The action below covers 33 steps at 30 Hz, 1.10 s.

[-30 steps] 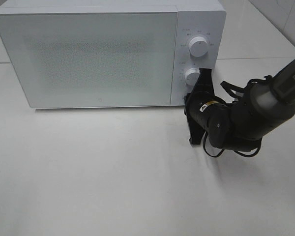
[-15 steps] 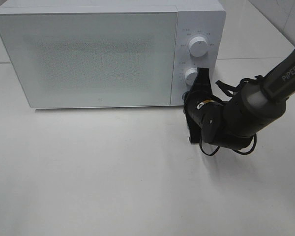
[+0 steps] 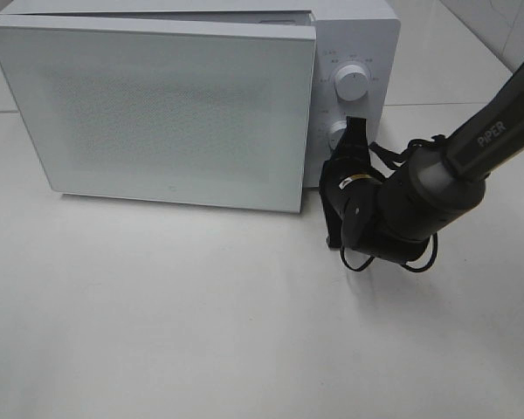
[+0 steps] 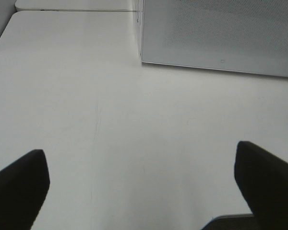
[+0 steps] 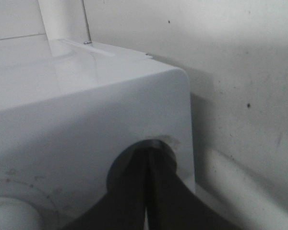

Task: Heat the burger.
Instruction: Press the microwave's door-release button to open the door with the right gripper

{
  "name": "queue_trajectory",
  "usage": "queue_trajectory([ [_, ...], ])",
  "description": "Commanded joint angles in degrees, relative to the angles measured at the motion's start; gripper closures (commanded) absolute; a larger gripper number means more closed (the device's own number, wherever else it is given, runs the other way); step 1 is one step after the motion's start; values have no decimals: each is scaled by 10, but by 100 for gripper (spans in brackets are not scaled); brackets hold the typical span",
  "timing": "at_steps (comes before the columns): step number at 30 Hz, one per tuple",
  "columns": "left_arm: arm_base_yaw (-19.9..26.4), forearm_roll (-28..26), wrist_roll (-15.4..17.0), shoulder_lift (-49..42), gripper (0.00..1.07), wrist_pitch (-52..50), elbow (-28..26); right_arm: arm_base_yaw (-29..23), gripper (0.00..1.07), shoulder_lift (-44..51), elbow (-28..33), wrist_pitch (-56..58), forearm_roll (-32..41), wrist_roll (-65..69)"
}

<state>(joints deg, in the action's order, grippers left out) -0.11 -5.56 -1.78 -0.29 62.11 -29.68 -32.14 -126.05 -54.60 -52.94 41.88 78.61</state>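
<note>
The burger is out of view. The white microwave [image 3: 354, 35] stands at the back of the table. Its door [image 3: 157, 105] stands slightly ajar, with the right edge swung out from the body. My right gripper [image 3: 330, 177] is shut, its closed fingertips against the round button recess at the bottom of the control panel; the right wrist view shows the gripper [image 5: 147, 158] pressed into that recess. My left gripper [image 4: 141, 160] is open and empty above the bare table, facing the door [image 4: 221, 33]; it does not show in the exterior high view.
Two white knobs [image 3: 353, 83] sit on the control panel above the button. The white table [image 3: 201, 332] stretches in front of the microwave. A tiled wall rises at the back right.
The microwave door has popped open and swung outward at its right edge. My right gripper has shifted slightly left, in toward the panel's lower button.
</note>
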Motion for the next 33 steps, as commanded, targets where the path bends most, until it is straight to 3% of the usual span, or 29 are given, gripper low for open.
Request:
queue_trajectory([
  [1,2,0,1,-4,6,-8,1,14,107,-11,-69,-101,-50,-1],
  [14,2,0,1,-4,6,-8,1,13,107,-6,-66,-51,-50,-10],
  [33,2,0,1,-4,6,-8,1,-1,107,69,26,64,-65,-2],
])
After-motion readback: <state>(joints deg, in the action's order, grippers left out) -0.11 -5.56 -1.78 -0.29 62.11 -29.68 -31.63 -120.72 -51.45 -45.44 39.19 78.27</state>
